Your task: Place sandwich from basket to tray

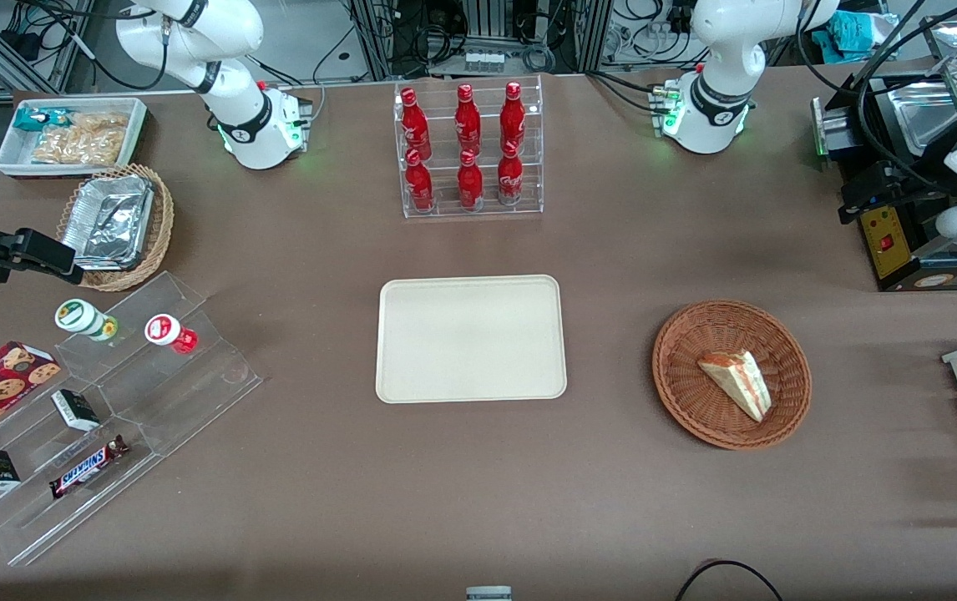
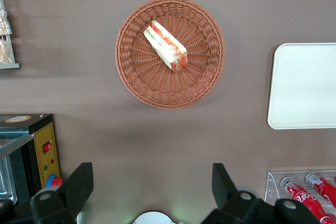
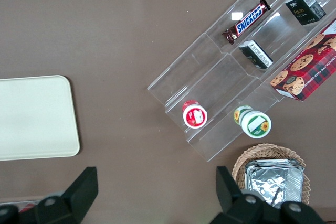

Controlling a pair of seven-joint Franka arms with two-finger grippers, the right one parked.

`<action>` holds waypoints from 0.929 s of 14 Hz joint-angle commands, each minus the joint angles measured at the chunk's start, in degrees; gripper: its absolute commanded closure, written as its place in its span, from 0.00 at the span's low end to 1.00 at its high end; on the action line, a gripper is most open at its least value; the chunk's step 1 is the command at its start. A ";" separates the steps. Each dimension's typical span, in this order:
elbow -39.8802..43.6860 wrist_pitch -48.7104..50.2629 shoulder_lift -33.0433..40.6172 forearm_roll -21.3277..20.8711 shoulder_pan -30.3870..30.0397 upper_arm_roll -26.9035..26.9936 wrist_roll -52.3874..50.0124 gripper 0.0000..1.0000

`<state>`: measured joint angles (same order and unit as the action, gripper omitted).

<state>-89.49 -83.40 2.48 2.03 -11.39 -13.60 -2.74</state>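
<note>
The gripper (image 2: 151, 188), fingers spread wide, hangs high over bare brown tabletop, with open table all around the basket (image 1: 679, 392) at centre-right of the front view and the tray (image 1: 472, 392) at centre, while the bottle rack (image 1: 470, 150) stands farther from the camera above the tray.

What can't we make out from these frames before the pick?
- Sandwich underside: hidden in every view; it lies in the basket.
- Tray: cut off by the frame edge in both wrist views.
- Gripper: open, high above the table; in the front view, near the right edge.
- Sandwich wrap: too small to see.
</note>
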 commanded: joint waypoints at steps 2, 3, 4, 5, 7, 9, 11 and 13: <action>-0.51 0.35 1.12 0.61 -0.38 -0.02 0.10 0.00; -0.51 0.26 1.12 0.61 -0.38 -0.02 0.10 0.00; -0.51 0.26 1.12 0.61 -0.47 -0.02 -0.07 0.00; -0.51 0.09 0.95 0.70 -0.47 0.07 -0.68 0.00; -1.03 0.26 -0.46 0.43 -1.17 1.56 -0.95 0.00; -1.12 0.26 -4.13 0.17 -1.26 1.65 -7.59 0.00; -1.91 -0.18 -8.35 0.08 -0.91 1.56 -19.69 0.00; -2.00 -2.54 -12.92 -1.05 0.57 1.13 -30.70 0.00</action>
<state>-92.37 -84.25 -5.94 1.95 -12.17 -11.83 -23.97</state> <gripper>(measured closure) 0.000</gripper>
